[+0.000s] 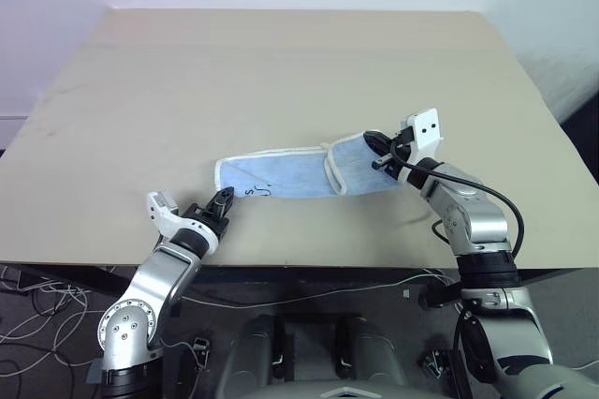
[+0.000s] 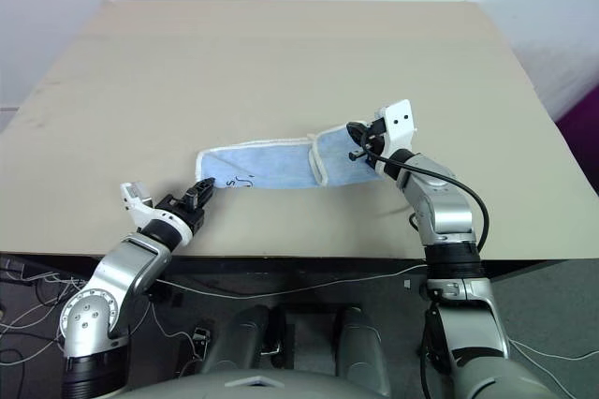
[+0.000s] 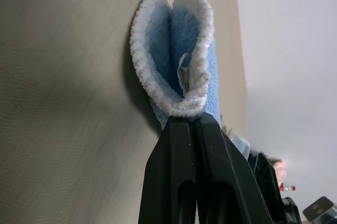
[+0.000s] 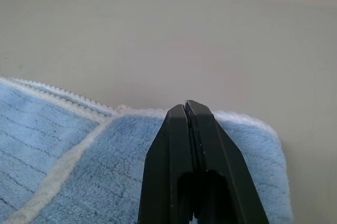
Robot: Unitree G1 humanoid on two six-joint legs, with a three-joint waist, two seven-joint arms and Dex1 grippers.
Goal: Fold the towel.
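Now I have the towel [image 1: 281, 177] lying as a long narrow band across the near middle of the table [image 1: 281, 62], its long axis running from my left gripper [image 1: 221, 200] to my right gripper [image 1: 379, 151]. Left fingers are pinched on the doubled white-edged corner at the near left end; right fingers are closed just above the far right end, holding nothing. Only the left arm holds an end, so I judge the next fold brings one end along that axis toward the other
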